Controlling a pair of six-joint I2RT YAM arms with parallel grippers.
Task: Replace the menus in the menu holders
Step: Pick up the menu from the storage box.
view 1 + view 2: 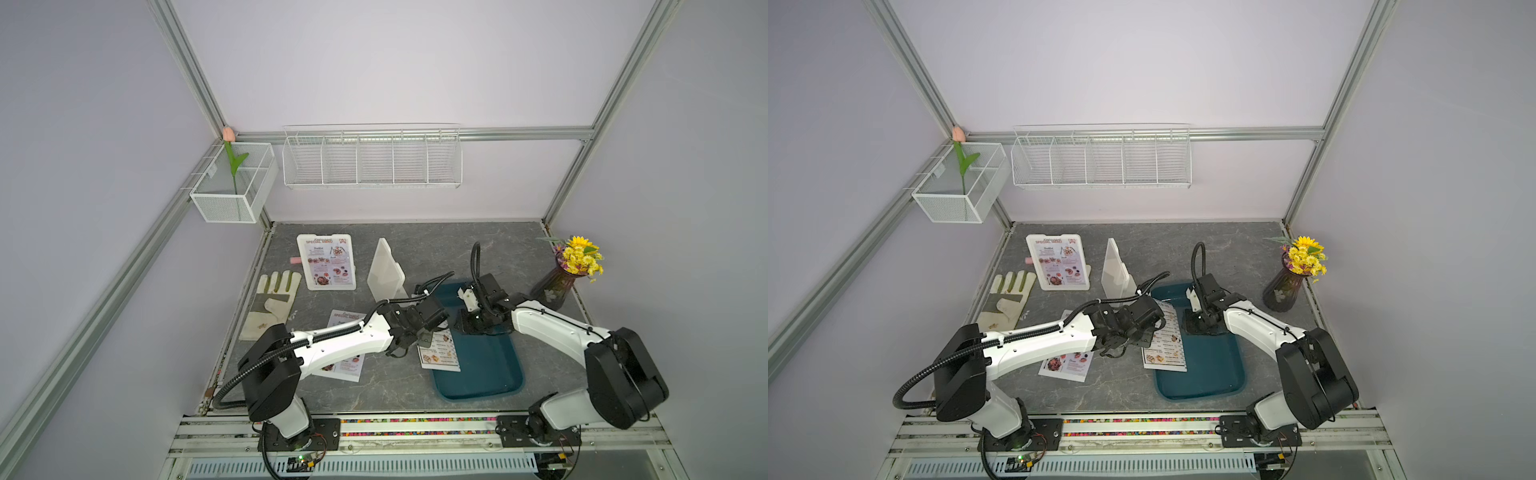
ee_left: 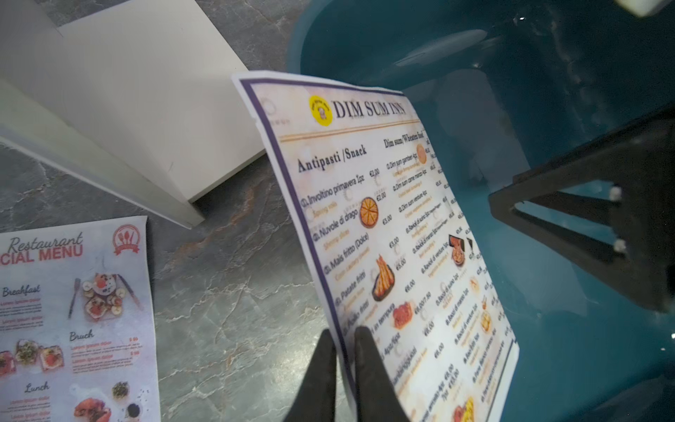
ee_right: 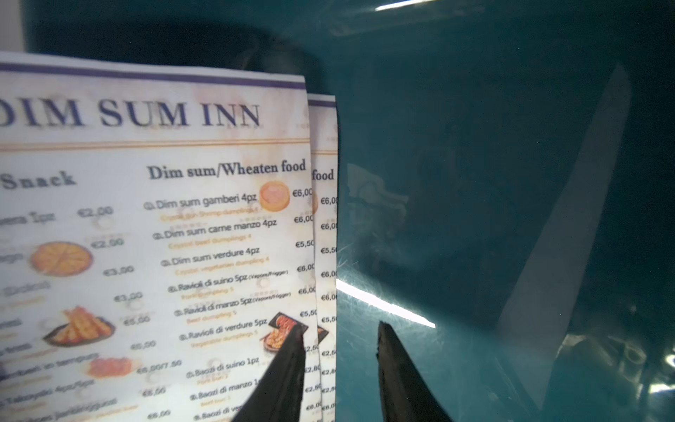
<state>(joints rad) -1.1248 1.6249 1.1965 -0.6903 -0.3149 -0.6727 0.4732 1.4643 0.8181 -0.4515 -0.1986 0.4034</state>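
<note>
Left gripper is nipped shut on the edge of a DIM SUM INN sheet, tilting it up off the teal tray.
Upper left, the filled holder reads "SPECIAL MENU". A loose "Restaurant SPECIAL MENU" sheet lies flat on the table. The empty holder is centre frame, likely the target. The tilt probably separates the second copy underneath. Right gripper has its fingers apart astride the paper edge, gripping nothing.

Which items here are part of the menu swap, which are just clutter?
Job: Dim Sum Inn menus, loose Special Menu sheet, filled menu holder, empty menu holder.
Lying about: teal tray, glove, flower vase, wire rack, mesh basket with tulip.
</note>
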